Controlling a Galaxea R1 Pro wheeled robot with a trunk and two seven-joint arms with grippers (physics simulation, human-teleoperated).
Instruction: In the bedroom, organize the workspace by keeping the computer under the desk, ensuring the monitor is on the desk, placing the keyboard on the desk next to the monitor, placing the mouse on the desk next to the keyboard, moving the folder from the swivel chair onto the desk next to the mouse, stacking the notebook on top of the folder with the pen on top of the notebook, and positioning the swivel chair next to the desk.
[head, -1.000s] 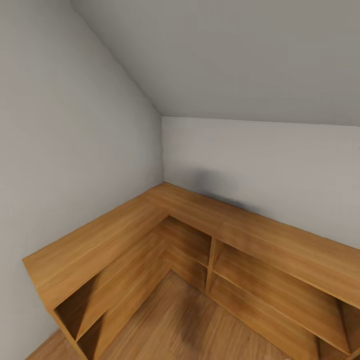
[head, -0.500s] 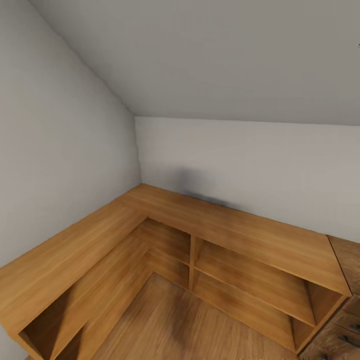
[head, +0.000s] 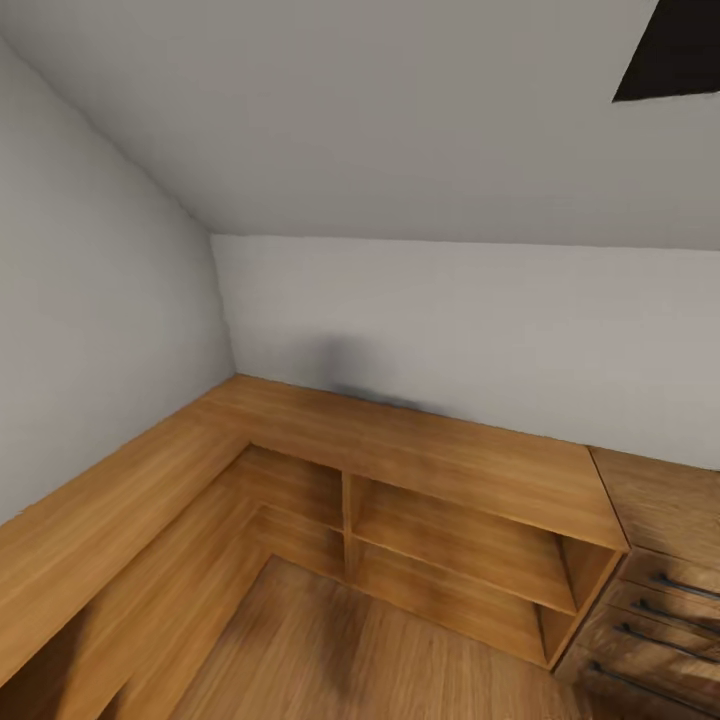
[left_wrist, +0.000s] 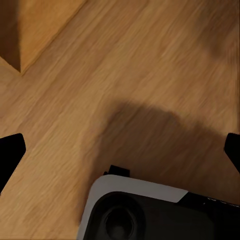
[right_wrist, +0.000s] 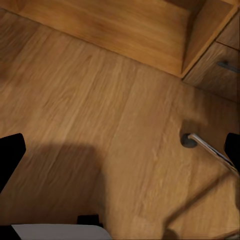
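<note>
Both wrist cams look straight down at the light wood plank floor (left_wrist: 150, 65). The left hand (left_wrist: 120, 150) has its black fingertips (left_wrist: 10, 152) way out at the frame edges, so spread apart, and the robot's white-and-black base (left_wrist: 150, 210) sits under it. The right hand (right_wrist: 120, 150) is splayed wide too, with a chrome castor leg of the swivel chair (right_wrist: 207, 147) on the floor near it. Further out, a low L-shaped wooden shelf unit (head: 420, 450) wraps the bedroom corner, a darker wooden dresser with drawers (head: 655, 560) just beside it, then grey walls (head: 460, 320) under the sloped ceiling (head: 400, 120).
</note>
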